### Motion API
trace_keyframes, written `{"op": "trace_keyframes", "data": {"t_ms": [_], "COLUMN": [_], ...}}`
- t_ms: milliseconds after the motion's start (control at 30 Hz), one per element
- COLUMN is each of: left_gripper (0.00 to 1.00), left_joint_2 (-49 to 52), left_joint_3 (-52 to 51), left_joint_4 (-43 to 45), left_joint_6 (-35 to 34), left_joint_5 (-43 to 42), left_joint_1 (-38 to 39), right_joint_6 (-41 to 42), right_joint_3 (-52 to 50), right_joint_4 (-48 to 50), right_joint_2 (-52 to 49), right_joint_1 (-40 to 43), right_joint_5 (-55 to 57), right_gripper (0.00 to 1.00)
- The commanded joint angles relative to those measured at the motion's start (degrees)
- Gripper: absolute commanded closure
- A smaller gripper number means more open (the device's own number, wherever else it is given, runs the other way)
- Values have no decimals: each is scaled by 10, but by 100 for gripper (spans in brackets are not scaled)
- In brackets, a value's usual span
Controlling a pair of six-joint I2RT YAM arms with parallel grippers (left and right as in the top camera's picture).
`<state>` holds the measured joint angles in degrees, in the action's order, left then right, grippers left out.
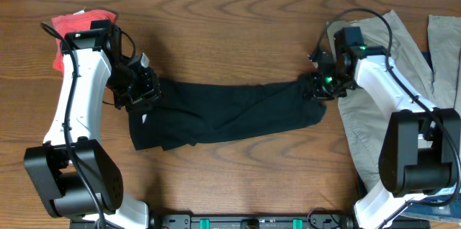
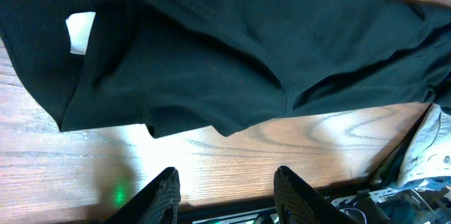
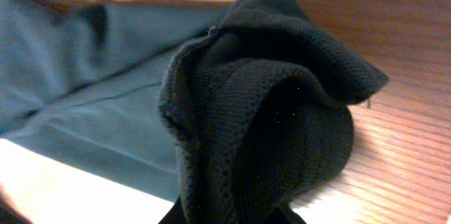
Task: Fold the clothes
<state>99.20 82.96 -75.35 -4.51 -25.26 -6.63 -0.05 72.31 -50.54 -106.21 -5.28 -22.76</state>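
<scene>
- Currently the black garment [image 1: 223, 114] lies stretched across the middle of the desk [image 1: 230, 27], and a fold looks to be in preparation.
- The right gripper [image 1: 317, 85] appears clamped on a bunch of cloth at the garment's right end, though its fingers are buried in fabric.
- The left gripper [image 2: 225, 182] is partly open over bare wood, holding nothing.
- Next, the right gripper probably folds its end in toward the middle.
- There is free desk above and below. A red cloth [image 1: 72, 24] at upper left and khaki trousers [image 1: 374, 114] at right crowd the ends.
</scene>
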Motion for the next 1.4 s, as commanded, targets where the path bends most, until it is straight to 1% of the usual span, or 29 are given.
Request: {"op": "trace_keyframes", "data": {"t_ms": [0,67,200,300,400,500,533,567,633,667,700,733,900,1067,1100,1200,1367], "left_gripper": [55,55,55,55,55,55,55,55,55,55,55,55,55,54,48,36,24], "left_joint_2": [-1,-1,-1,-1,-1,-1,-1,-1,-1,-1,-1,-1,-1,-1,-1,-1,0], "left_joint_3": [-2,-2,-2,-2,-2,-2,-2,-2,-2,-2,-2,-2,-2,-2,-2,-2,-2], "left_joint_4": [-2,-2,-2,-2,-2,-2,-2,-2,-2,-2,-2,-2,-2,-3,-4,-3,1], "left_joint_6": [-5,-5,-5,-5,-5,-5,-5,-5,-5,-5,-5,-5,-5,-5,-5,-5,-5], "left_joint_5": [3,3,3,3,3,3,3,3,3,3,3,3,3,5,5,28,124], "left_joint_1": [0,0,0,0,0,0,0,0,0,0,0,0,0,0,0,0,0], "right_joint_6": [62,77,78,81,105,116,118,122,131,134,134,133,130,132,133,134,133], "right_joint_3": [23,25,25,25,25,25,25,25,25,25,25,25,25,25,25,25,25], "right_joint_4": [-11,-10,-5,12,33,57,64,75,93,103,115,127,156,122,110,81,53], "right_joint_2": [17,17,17,17,17,16,16,16,16,16,16,16,16,16,16,16,19], "right_joint_1": [-38,-59,-110,-150,-185,-214,-223,-232,-245,-252,-259,-265,-289,-278,-272,-253,-217], "right_joint_5": [-24,-38,-59,-52,-20,-17,-16,-16,-17,-17,-19,-23,-16,62,77,102,110], "right_gripper": [99,99,99,99,98,96,94,87,64,48,37,33,31,31,31,31,27]}}
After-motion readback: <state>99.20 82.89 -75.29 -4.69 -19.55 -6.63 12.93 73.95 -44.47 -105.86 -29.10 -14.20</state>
